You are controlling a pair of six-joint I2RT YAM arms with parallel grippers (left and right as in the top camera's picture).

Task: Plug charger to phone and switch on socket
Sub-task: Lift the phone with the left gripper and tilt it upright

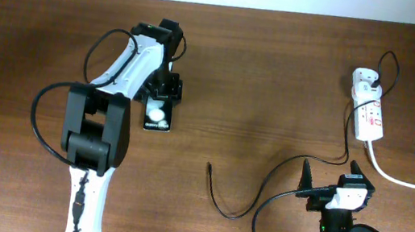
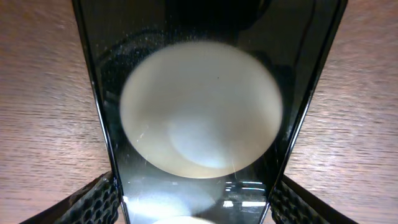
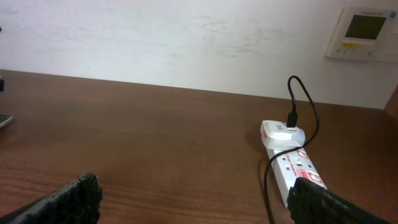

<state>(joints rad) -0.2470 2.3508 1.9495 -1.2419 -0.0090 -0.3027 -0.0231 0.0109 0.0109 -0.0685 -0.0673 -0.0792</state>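
Clenched on the phone (image 1: 157, 115) is how the left gripper (image 1: 166, 87) looks from here: in its wrist view the ribbed pads (image 2: 99, 202) press against both long edges of the black slab, and one of its white round spots fills about a fifth of that view. The phone lies flat on the brown table (image 1: 278, 77), and the gripper has it by the end farther from the arms' bases.

Well to the right of the phone, the right gripper (image 1: 330, 178) hangs released, its fingers spread wide with nothing between them. Farther right still, well apart from the phone, the socket (image 1: 372, 116) lies on the table with the charger (image 1: 364, 76) plugged into its far end. The thin black cable loops off the adapter and trails back toward the phone. Its plug tip (image 1: 209, 165) rests on the wood, near the phone but not touching it.
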